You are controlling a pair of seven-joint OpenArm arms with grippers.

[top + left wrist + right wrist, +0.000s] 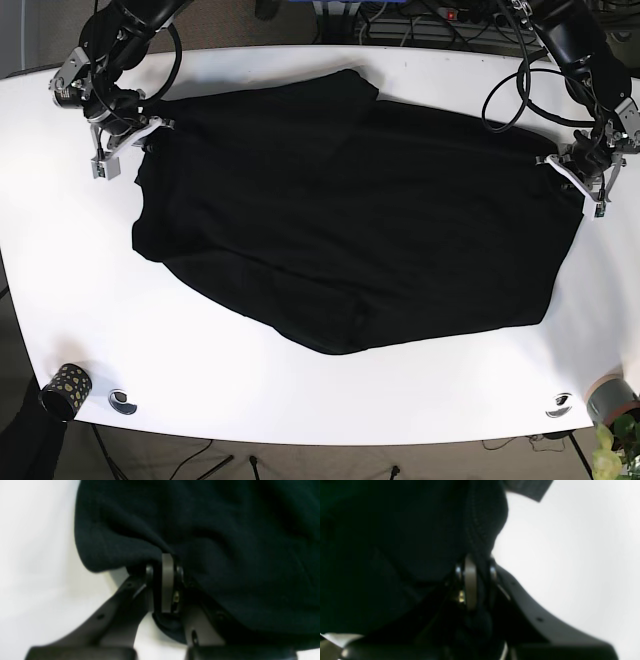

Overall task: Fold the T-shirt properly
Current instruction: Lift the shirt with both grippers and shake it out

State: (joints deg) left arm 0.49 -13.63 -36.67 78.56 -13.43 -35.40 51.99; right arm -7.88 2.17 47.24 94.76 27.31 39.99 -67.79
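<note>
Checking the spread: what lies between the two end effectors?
Only the black T-shirt, stretched on the white table from right end effector to left end effector, per the base view.

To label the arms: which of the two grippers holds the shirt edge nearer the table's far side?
The right gripper, at the base view's left, pinches the T-shirt farther back; the left gripper sits nearer.

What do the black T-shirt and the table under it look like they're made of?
The T-shirt looks like a soft, matte knit, probably cotton: it drapes in loose wrinkles, and the left wrist view shows a slightly fuzzy surface with no shine. The table looks like a hard, smooth white board, perhaps laminate or painted wood: flat, evenly coloured, faintly glossy. The pictures cannot settle either one for certain.
</note>
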